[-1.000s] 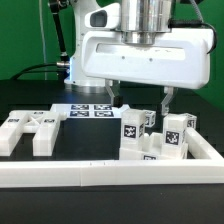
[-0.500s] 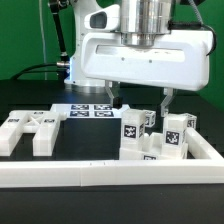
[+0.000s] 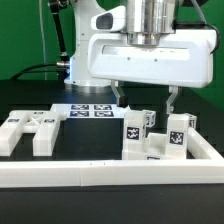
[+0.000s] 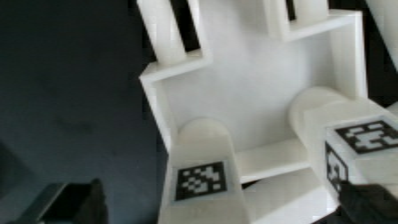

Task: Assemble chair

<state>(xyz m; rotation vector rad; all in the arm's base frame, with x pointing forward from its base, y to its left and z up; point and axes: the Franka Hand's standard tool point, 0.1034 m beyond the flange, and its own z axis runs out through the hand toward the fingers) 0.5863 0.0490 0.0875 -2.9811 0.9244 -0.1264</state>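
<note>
The chair parts are white blocks with black-and-white tags. A cluster of them stands at the exterior view's right, with one tagged upright (image 3: 133, 130) and another (image 3: 178, 135) beside it. One more part lies at the left. My gripper (image 3: 146, 100) hangs open and empty just above the right cluster, with one finger over each side of it and touching nothing. In the wrist view a flat white slab (image 4: 231, 75) with bars lies below me, and two tagged pieces (image 4: 199, 170) (image 4: 365, 140) stand between my dark fingers (image 4: 71, 205).
The marker board (image 3: 88, 110) lies flat behind the parts. The long white L-shaped border rail (image 3: 100, 173) runs along the front and up the right side (image 3: 212, 148). The robot's base stands behind on the black table.
My gripper has shifted a little to the exterior view's right, still open. The right cluster has moved slightly to the right too.
</note>
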